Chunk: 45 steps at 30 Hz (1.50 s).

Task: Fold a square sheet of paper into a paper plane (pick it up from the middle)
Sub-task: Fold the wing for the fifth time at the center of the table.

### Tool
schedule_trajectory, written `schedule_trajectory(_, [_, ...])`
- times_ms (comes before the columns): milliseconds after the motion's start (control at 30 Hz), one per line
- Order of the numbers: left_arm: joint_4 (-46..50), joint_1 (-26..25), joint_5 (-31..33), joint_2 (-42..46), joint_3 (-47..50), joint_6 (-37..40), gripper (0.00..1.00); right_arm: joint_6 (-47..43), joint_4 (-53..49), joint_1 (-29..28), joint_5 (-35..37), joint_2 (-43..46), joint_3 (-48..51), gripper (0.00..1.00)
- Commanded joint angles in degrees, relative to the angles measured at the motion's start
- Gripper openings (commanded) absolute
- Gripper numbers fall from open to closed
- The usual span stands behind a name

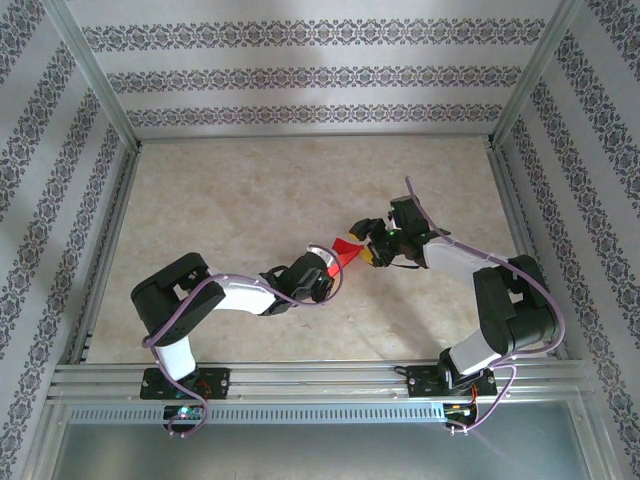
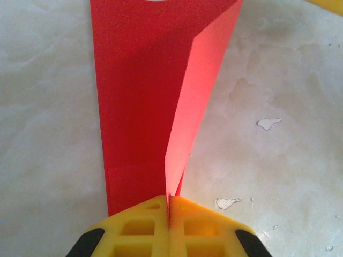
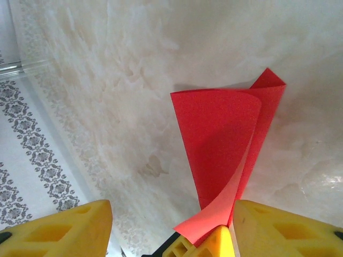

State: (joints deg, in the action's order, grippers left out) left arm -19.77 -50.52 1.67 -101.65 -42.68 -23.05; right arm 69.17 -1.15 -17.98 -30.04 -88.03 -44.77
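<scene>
My left gripper [image 2: 169, 202] is clamped tight on one end of the folded red paper [image 2: 139, 107]. It holds the paper just above the table [image 1: 250, 200] near the middle, I judge so the crease stays pinned and reachable. My right gripper [image 3: 172, 208] stands wide open, grasping nothing, with the paper's loose flap between its fingers, probably placed to pinch it next.

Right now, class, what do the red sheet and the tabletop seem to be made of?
Red sheet: thin paper, matte; it holds a sharp crease and curls at its free edge. Tabletop: perhaps marble-look laminate or stone, pale and mottled, with small white flecks.
</scene>
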Motion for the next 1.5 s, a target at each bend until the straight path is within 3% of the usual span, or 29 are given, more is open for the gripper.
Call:
schedule_trajectory(0, [3.54,1.33,-3.61,-0.69,-2.19,-2.88,0.0,-1.88,-1.05,0.9,1.22,1.87,0.91,0.62])
schedule_trajectory(333, [11.93,4.88,-11.65,-3.75,-6.96,-7.58,0.0,-3.42,-1.33,2.08,1.47,2.63,1.8,0.63])
schedule_trajectory(667, [8.67,7.84,-19.25,-5.2,-5.97,-12.2,0.0,-4.97,-1.07,2.29,0.7,2.3,2.32,0.63])
schedule_trajectory(900, [8.08,9.56,-22.64,-5.68,-5.32,-15.48,0.0,-13.56,1.41,2.32,-0.06,2.59,3.32,0.6])
schedule_trajectory(1033, [8.27,9.65,-22.9,-6.09,-4.96,-16.02,0.0,-17.45,6.79,2.42,-2.89,2.1,4.56,0.55])
schedule_trajectory(1200, [8.34,9.85,-23.06,-6.63,-4.75,-16.25,0.01,-19.9,11.24,1.27,-8.53,-1.18,3.87,0.4])
schedule_trajectory(1467, [8.3,10.0,-22.39,-6.51,-4.13,-16.77,0.03,-21.66,12.72,-2.02,-9.56,-6.44,2.5,0.24])
